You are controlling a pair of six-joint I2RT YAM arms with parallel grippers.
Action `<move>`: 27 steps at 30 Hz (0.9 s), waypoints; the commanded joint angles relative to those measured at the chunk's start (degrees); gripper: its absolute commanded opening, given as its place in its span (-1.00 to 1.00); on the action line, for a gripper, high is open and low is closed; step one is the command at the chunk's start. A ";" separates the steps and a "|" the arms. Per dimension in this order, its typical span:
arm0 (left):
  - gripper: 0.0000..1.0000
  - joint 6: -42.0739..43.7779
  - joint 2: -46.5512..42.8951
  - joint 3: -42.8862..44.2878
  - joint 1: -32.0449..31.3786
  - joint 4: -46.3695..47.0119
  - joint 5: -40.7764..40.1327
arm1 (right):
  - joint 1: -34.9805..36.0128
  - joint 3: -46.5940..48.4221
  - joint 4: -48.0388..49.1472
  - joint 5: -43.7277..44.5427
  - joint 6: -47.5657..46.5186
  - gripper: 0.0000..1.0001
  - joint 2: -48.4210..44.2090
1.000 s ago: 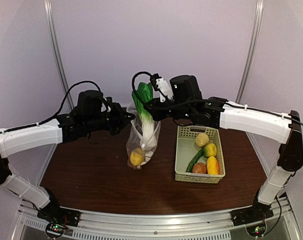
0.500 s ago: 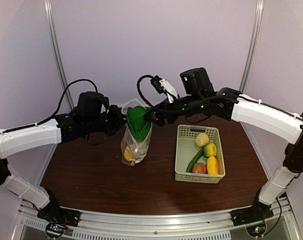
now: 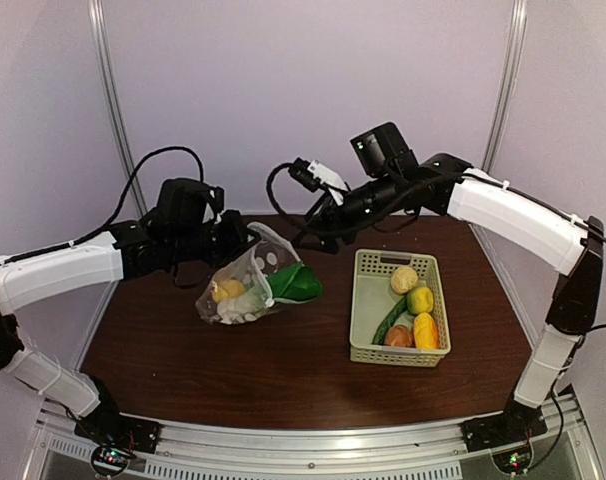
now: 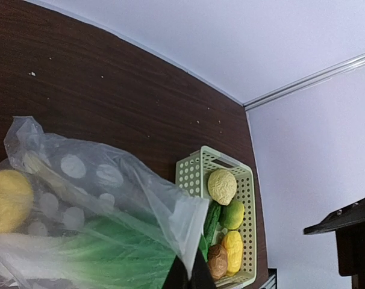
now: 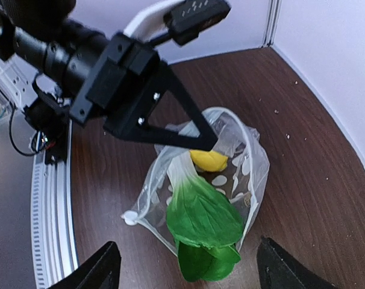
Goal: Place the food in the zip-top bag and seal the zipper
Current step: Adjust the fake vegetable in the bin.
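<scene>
The zip-top bag [image 3: 245, 292] hangs tilted over the table, mouth toward the right. My left gripper [image 3: 245, 240] is shut on its upper mouth edge [image 4: 188, 235]. Inside are a yellow lemon [image 3: 226, 290] and a green leafy vegetable [image 3: 298, 282] whose leaves poke out of the mouth. The zipper [image 5: 252, 150] stands unsealed. My right gripper [image 3: 308, 237] hovers open above the mouth, holding nothing. In its wrist view, the vegetable [image 5: 203, 223] and lemon [image 5: 208, 159] show between the spread fingers [image 5: 101, 268].
A pale green lattice basket [image 3: 361, 300] sits right of the bag. It holds a pale yellow piece [image 3: 404, 279], a green-yellow lemon [image 3: 420, 299], a cucumber [image 3: 388, 322], a brown round piece [image 3: 398, 336] and an orange-yellow piece [image 3: 425, 330]. Walls close the back.
My right gripper opened and let go of the leafy vegetable. The bag, which hung upright, has tipped over rightward with the vegetable inside.
</scene>
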 commanded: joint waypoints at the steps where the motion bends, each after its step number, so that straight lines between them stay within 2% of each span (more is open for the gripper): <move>1: -1.00 3.48 1.09 3.53 0.39 1.06 4.36 | 0.78 1.89 -12.26 4.53 -11.46 0.60 2.62; 5: -1.00 5.16 2.01 4.94 0.39 0.74 8.05 | 0.89 -2.71 -14.81 4.26 -14.10 0.66 0.34; 11: -1.00 8.17 4.45 6.96 0.39 -1.17 12.48 | 0.87 -14.60 -7.98 7.96 -12.57 0.67 -4.48; 15: -1.00 8.44 5.88 7.55 0.39 -1.75 13.79 | 0.99 -17.11 -5.52 11.94 -11.09 0.48 -2.68; 20: -1.00 7.74 7.45 7.76 0.39 -1.18 16.37 | 2.33 -14.78 -5.69 8.40 -10.89 0.15 1.93; 27: -1.00 7.34 7.58 7.37 0.40 -0.82 17.07 | 3.98 -15.38 -1.35 5.24 -10.06 0.02 3.50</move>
